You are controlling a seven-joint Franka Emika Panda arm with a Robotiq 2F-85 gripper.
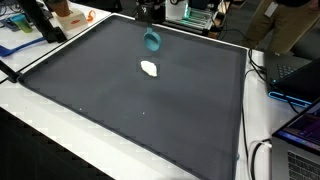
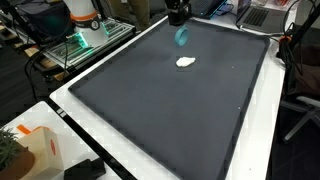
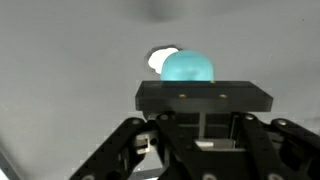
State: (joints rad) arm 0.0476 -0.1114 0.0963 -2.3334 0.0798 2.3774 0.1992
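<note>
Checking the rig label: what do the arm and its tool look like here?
The tool is matte black: a flat rectangular block with small screw heads, and angular black linkage bars spreading to both sides, a small pale part between them. No cables or markings show. In both exterior views the tool is only a dark shape; the arm is cut off.

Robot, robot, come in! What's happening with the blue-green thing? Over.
End effector shut on teal thing, held up over dark mat. White lump lying on the mat close by, not touching it. Over.
</note>
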